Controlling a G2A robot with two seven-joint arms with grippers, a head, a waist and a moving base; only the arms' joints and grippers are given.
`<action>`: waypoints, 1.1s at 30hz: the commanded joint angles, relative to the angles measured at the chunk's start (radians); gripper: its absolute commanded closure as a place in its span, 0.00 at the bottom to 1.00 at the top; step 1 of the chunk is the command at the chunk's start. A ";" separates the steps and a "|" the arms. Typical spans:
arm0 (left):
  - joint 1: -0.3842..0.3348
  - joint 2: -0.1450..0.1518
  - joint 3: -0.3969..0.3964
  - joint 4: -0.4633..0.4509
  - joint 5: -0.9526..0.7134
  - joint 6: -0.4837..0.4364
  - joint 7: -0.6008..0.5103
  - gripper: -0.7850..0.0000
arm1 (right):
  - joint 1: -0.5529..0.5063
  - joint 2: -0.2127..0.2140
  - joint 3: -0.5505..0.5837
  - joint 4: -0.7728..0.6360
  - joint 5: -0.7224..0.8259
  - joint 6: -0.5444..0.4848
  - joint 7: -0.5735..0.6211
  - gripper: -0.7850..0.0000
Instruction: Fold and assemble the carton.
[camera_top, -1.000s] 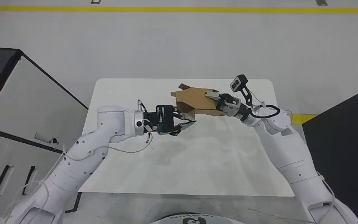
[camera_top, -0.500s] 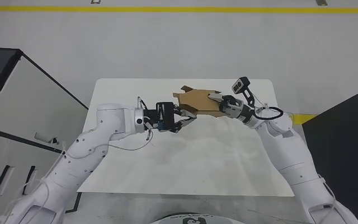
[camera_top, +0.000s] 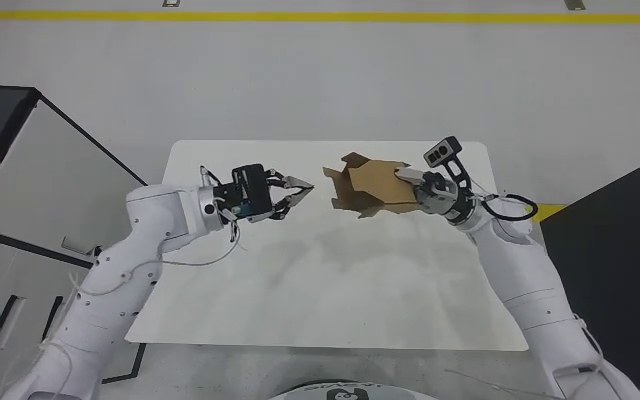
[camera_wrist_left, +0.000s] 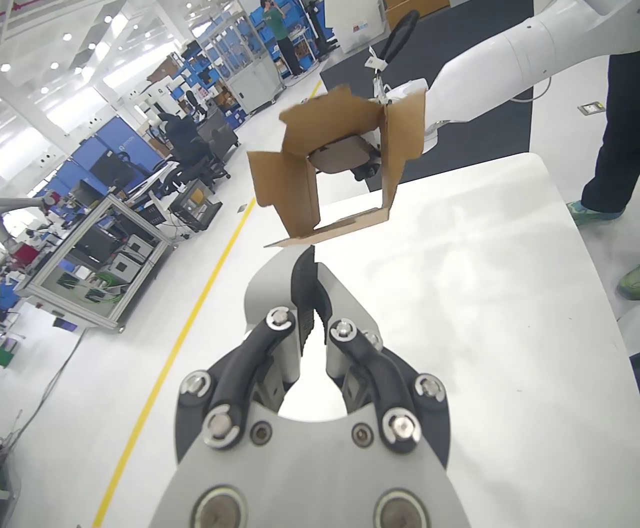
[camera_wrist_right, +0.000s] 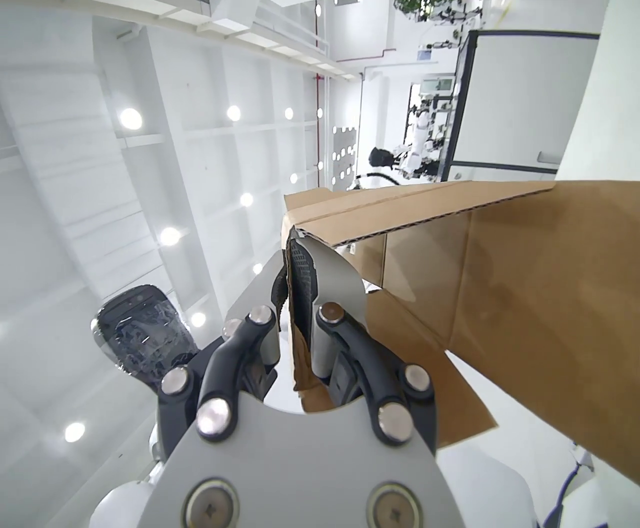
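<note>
Over white table (camera_top: 400, 290), carton (camera_top: 370, 185) clamped in right claw (camera_top: 405, 178); left claw (camera_top: 305, 188) clenched, apart

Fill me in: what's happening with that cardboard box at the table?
The right claw is shut on an edge of the carton, holding it up over the white table with its open end turned toward the other arm. The left claw is shut and empty, pointing at the carton with a gap between them. The carton's flaps stand open, so the folding is not finished.
</note>
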 joint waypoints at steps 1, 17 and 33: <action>-0.004 -0.003 0.014 0.003 0.001 0.002 0.006 1.00 | 0.004 -0.002 -0.007 0.005 0.017 0.010 0.016 1.00; -0.076 -0.028 0.134 0.025 0.000 -0.005 0.021 1.00 | 0.035 -0.023 -0.089 0.025 0.039 0.155 0.004 1.00; -0.076 -0.033 0.154 0.009 0.023 -0.014 0.000 1.00 | 0.034 -0.029 -0.101 0.005 0.010 0.144 0.005 1.00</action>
